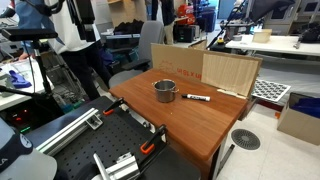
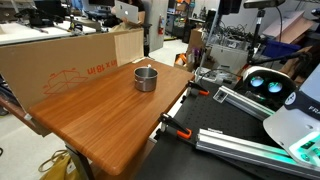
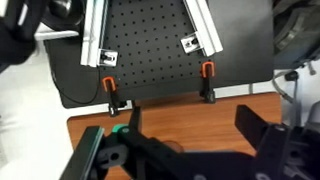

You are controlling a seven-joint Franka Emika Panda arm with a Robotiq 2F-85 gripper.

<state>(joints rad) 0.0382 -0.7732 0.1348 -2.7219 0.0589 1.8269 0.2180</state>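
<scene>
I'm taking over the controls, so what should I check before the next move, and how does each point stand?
1. Gripper open: ok.
2. Nothing between the jaws: ok.
3. Metal cup upright on the table: ok.
4. Marker lying apart from the cup: ok.
5. Cup visible in the wrist view: not ok.
6. Cup empty: cannot tell.
</scene>
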